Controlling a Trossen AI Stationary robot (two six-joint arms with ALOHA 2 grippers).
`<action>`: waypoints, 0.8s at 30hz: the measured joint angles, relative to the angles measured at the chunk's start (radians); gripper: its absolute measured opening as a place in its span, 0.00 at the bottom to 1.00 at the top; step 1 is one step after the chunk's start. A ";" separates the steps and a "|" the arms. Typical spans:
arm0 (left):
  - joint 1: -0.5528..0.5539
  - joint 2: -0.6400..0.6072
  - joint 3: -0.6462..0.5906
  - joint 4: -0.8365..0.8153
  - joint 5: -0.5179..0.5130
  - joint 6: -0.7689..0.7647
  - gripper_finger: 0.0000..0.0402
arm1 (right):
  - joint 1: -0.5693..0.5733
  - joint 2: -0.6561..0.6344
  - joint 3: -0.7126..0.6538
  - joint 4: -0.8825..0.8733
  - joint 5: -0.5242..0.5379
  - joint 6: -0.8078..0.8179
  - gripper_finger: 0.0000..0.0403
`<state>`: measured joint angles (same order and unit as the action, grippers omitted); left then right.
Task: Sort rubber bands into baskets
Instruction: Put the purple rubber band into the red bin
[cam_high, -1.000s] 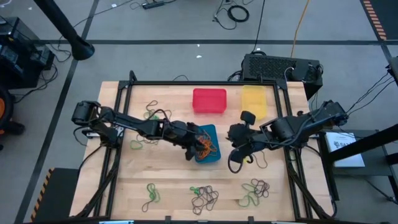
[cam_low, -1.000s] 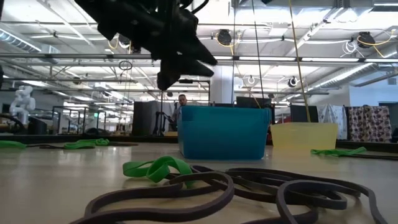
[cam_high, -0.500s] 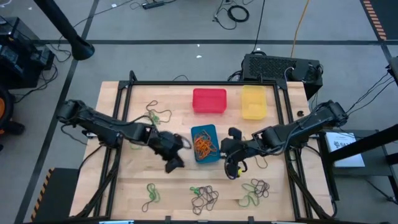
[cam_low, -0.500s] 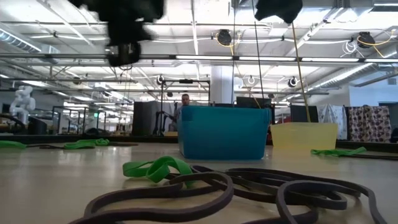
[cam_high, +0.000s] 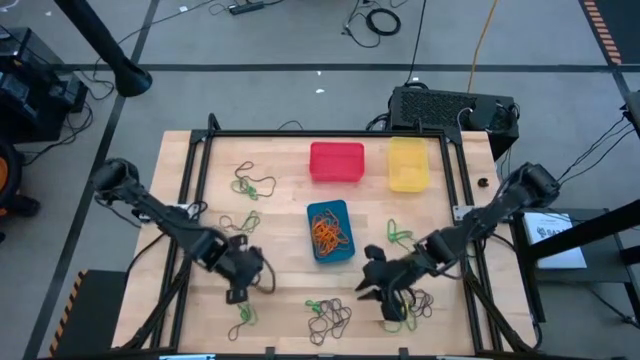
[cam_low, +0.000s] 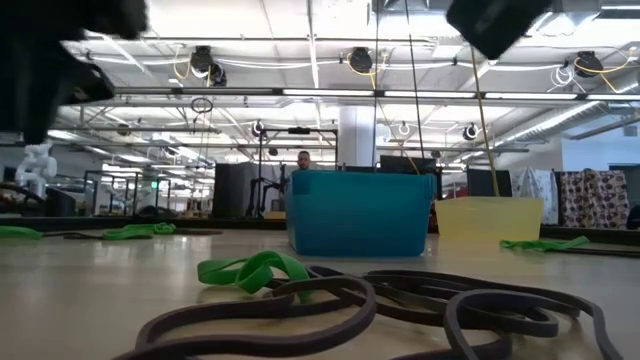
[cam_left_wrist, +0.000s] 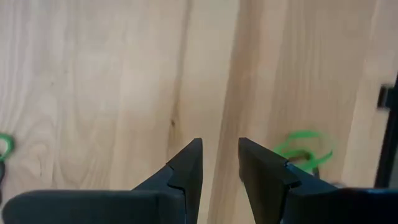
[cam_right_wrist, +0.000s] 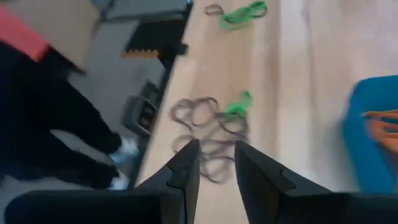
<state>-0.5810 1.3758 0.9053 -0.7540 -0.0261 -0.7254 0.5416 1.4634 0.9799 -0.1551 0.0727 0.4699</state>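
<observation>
Near table's front edge | left gripper (cam_high: 238, 292) and right gripper (cam_high: 386, 300) moved from blue basket (cam_high: 330, 231) | both parted, empty

High view straight down, low view level along the table (cam_low: 90, 300) — both share the blue basket (cam_high: 331, 232), wrist views close

Three small rectangular plastic baskets with rounded corners stand on the wooden table. The red basket (cam_high: 337, 162) and the yellow basket (cam_high: 408, 164) are side by side near the far edge. The blue basket (cam_high: 331, 231) stands in the middle and holds a heap of thin orange rubber bands (cam_high: 329, 234). Loose green rubber bands (cam_high: 254, 186) and dark brown rubber bands (cam_high: 330, 318) lie scattered on the table, most of them near the front edge.
</observation>
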 joint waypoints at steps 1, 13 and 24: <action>-0.026 0.000 -0.001 0.003 -0.024 0.000 0.27 | 0.011 0.009 -0.010 0.036 0.019 0.046 0.23; -0.244 0.000 -0.047 0.014 -0.268 -0.076 0.27 | 0.049 0.329 0.139 0.117 0.104 0.395 0.23; -0.303 0.000 -0.047 0.051 -0.312 -0.080 0.27 | 0.078 0.561 0.475 -0.368 0.244 0.443 0.23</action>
<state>-0.8843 1.3758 0.8581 -0.7030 -0.3378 -0.8055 0.6199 2.0244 1.4553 -0.5226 0.3166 0.9127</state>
